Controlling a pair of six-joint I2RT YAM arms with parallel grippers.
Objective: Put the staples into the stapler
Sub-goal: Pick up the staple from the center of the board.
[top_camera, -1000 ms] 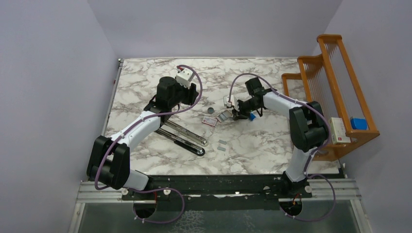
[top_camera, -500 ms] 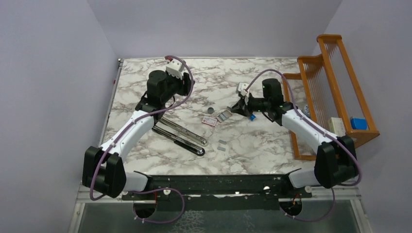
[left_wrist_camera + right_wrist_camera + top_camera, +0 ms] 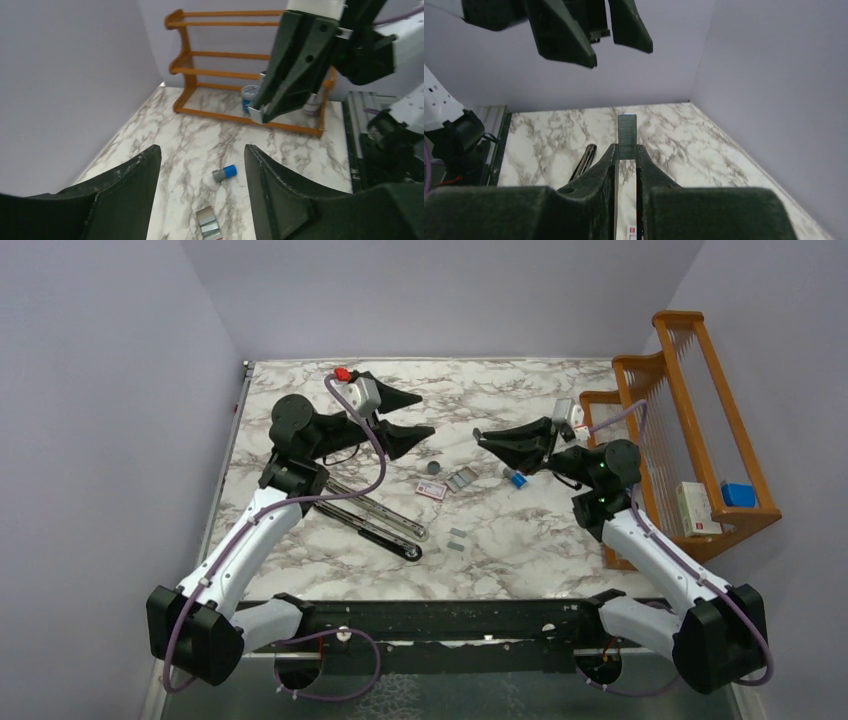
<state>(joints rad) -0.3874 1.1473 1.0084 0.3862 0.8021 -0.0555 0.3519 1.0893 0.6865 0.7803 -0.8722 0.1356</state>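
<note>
R jaws clamp staple strip (image 3: 626, 136), long axis poking fwd past tips; L jaws open.

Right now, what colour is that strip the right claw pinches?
The staples are silvery grey, clearest in the right wrist view.
</note>
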